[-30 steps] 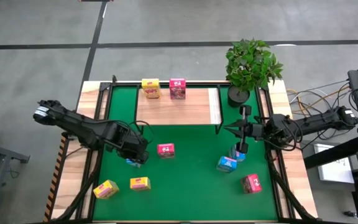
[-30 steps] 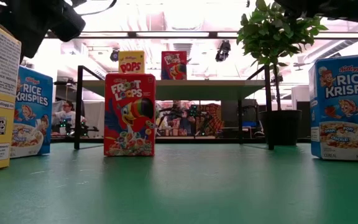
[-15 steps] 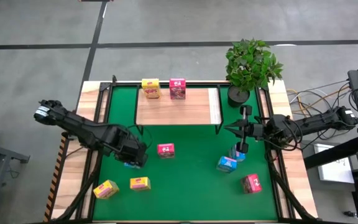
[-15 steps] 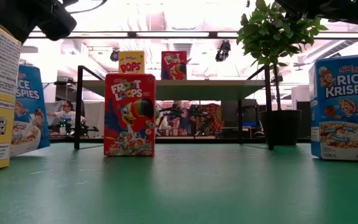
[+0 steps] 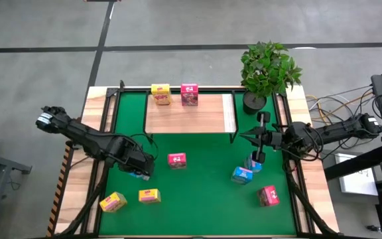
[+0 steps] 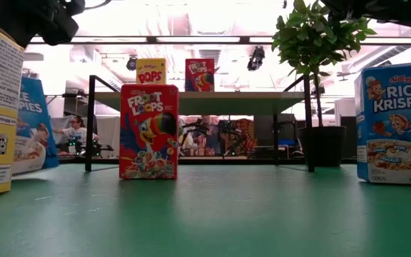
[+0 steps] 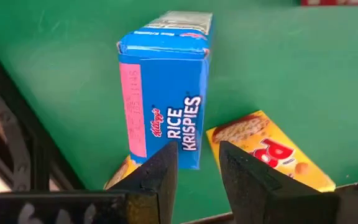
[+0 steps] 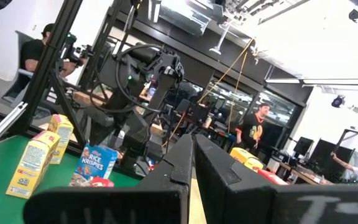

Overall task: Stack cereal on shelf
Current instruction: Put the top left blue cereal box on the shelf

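The left gripper (image 5: 140, 171) hangs over the left part of the green mat (image 5: 204, 186), its jaws part open at the top end of a blue Rice Krispies box (image 7: 164, 87). In the low view that box (image 6: 31, 125) tilts, with its bottom edge clear of the mat. Below the tilted box lie two yellow Corn Pops boxes; one (image 5: 150, 196) is just beside the other (image 5: 113, 202) near the front left corner of the mat.

A pink-red Froot Loops box (image 5: 176, 160) stands upright on the mat, near the left gripper and in front of the shelf (image 5: 188, 114). The shelf, a light-wood board on thin black legs with a white strip at its right end, sits at the back of the desk (image 5: 314, 199). On its far edge stand a yellow Corn Pops box (image 5: 160, 93) and a pink-red Froot Loops box (image 5: 190, 94), close together but apart.

The right gripper (image 5: 253, 138) waits above the mat's right side, just off the shelf's right end, with its jaws closed and empty. Near it on the mat are two blue Rice Krispies boxes (image 5: 243, 174) (image 5: 255, 162), and another pink-red Froot Loops box (image 5: 268, 195) lies farther towards the front right. A potted plant (image 5: 268, 70) stands at the back right corner.
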Robot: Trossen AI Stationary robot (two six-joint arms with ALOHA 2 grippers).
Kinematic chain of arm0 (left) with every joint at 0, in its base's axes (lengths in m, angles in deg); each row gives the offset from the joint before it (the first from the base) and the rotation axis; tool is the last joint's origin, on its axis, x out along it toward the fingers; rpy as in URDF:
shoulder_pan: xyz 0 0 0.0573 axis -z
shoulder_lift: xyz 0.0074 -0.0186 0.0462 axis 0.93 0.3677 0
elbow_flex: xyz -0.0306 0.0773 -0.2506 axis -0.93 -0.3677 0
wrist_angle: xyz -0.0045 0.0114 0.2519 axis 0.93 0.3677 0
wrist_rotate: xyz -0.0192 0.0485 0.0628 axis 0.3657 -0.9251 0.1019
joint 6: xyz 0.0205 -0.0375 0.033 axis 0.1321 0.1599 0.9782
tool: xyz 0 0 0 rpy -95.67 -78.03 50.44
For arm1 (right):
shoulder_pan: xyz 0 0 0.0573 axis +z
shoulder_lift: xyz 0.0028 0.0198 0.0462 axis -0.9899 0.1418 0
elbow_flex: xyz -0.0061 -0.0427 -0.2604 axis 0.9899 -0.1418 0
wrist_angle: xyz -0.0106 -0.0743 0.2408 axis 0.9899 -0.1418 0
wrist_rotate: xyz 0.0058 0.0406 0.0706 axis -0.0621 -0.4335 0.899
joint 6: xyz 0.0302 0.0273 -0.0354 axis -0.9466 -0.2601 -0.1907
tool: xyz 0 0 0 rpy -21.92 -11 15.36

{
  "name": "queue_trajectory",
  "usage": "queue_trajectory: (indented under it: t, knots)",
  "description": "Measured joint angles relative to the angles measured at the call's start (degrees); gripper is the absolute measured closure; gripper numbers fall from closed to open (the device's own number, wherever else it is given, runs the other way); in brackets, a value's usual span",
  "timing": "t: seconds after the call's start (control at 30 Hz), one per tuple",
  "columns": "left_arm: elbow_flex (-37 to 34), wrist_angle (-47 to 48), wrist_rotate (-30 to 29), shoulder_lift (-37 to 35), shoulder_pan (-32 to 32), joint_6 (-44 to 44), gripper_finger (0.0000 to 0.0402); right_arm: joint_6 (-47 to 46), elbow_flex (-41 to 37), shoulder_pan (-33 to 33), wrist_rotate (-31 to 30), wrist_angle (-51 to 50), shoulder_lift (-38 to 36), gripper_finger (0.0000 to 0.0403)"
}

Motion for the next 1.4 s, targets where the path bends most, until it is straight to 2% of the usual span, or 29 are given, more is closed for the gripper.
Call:
queue_trajectory:
  t: [0.2, 0.8, 0.9, 1.03, 1.1, 1.27, 1.4]
  knots:
    - [0.0, -1.2, -2.8, 0.0, 0.0, 2.2, 0.0299, -0.2, 0.0, 0.0, 0.0, 0.0, 0.1, 0.0394]
    - [0.2, -11.1, -3.4, -1.2, 0.0, 7.7, 0.0300, -0.7, 0.0, 0.0, -0.1, 0.0, 0.1, 0.0394]
    - [3.1, -8.6, -3.3, -1.2, 0.0, 7.7, 0.0300, -0.7, 0.0, 0.0, -0.1, 0.0, 0.1, 0.0394]
    - [9.0, 5.6, -6.7, 0.2, 0.5, 6.3, 0.0312, -0.7, 0.0, 0.0, -0.1, 0.0, 0.1, 0.0394]
    - [11.0, 9.3, -9.2, 0.9, 1.1, 5.5, 0.0318, -0.7, 0.0, 0.0, -0.1, 0.0, 0.1, 0.0394]
    - [12.5, 9.3, -12.1, 2.6, 1.5, 6.2, 0.0321, -0.7, 0.0, 0.0, -0.1, -0.1, 0.1, 0.0394]
    - [11.2, 9.4, -11.3, 4.0, 1.5, 6.2, 0.0296, -0.9, 0.0, 0.0, -0.1, -0.2, 0.1, 0.0394]
